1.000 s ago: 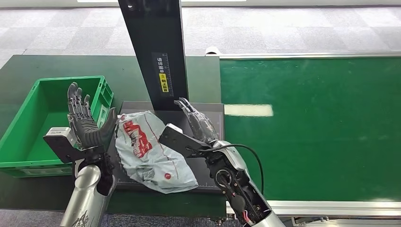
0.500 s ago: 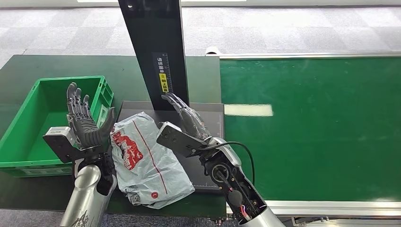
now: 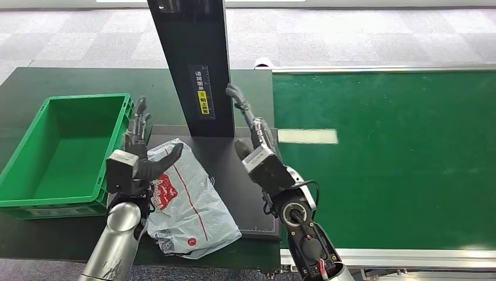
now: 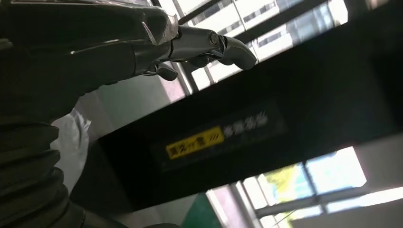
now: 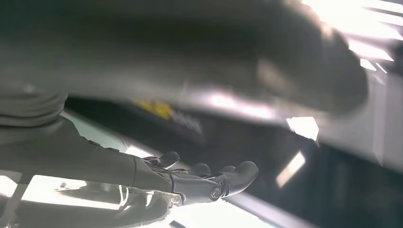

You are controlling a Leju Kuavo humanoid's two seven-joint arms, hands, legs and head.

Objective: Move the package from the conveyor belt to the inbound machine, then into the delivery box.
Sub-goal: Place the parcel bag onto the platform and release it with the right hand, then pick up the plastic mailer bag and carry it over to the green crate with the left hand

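Observation:
The package (image 3: pixel 188 206), a grey-white plastic bag with red print, lies crumpled on the inbound machine's black platform (image 3: pixel 237 172) and hangs over its front left corner. My left hand (image 3: pixel 138 157) stands edge-on at the bag's left side, fingers straight, its thumb in the air above the bag's top edge. A pale bit of the package (image 4: pixel 71 142) shows beside the left hand (image 4: pixel 199 45) in the left wrist view. My right hand (image 3: pixel 252 127) is raised off the bag with fingers straight, just right of the machine's black column (image 3: pixel 193 58). In the blurred right wrist view the right hand (image 5: pixel 204 183) holds nothing.
The green delivery box (image 3: pixel 35 196) stands left of the platform, with nothing in it. The green conveyor belt (image 3: pixel 398 152) runs along the right, bare. The column carries a yellow label (image 3: pixel 202 98), which the left wrist view shows as a yellow label (image 4: pixel 195 142) close ahead.
My right hand pushed the package leftward, then lifted off it and swung up to the column's right side. My left hand turned edge-on and moved right, above the bag.

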